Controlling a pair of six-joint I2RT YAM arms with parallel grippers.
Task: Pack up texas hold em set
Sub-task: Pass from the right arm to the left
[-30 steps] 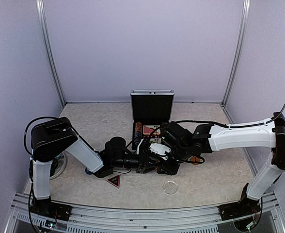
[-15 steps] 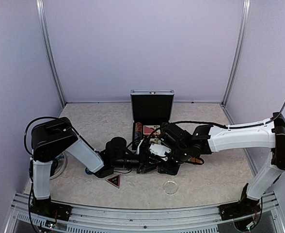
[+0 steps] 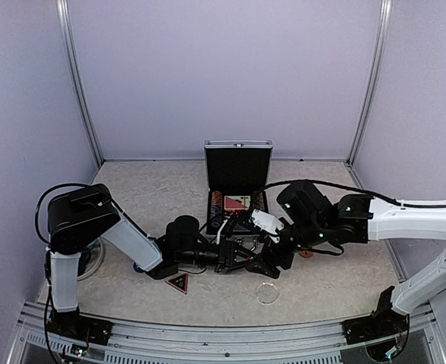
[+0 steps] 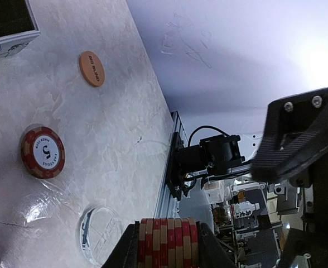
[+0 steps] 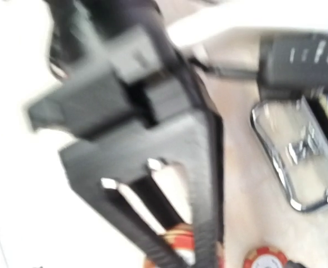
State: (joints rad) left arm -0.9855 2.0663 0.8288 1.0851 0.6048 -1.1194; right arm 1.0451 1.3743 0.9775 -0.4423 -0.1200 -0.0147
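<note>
The silver briefcase (image 3: 238,145) stands open at the back, with chip rows and a card deck inside. My left gripper (image 3: 237,258) (image 4: 167,245) is shut on a stack of red-and-tan chips (image 4: 167,240), held edge-on between its fingers. My right gripper (image 3: 274,262) hangs just to the right of the stack, open and apart from it; one of its fingers (image 4: 303,134) shows in the left wrist view. The right wrist view is blurred and shows the chip stack (image 5: 182,243) behind a black finger. One loose chip (image 4: 43,152) and the orange button (image 4: 91,68) lie on the table. The dark triangle marker (image 3: 177,283) lies near the front.
A clear round disc (image 3: 267,292) (image 4: 100,234) lies on the table in front of the grippers. A blue button (image 3: 137,267) sits by the left arm, and a clear plate (image 3: 94,258) at the far left. The briefcase's chrome handle (image 5: 289,167) is close to the right gripper.
My right gripper has opened, let go of the chip stack and moved up. My left gripper closed on the stack and holds it in the same place.
</note>
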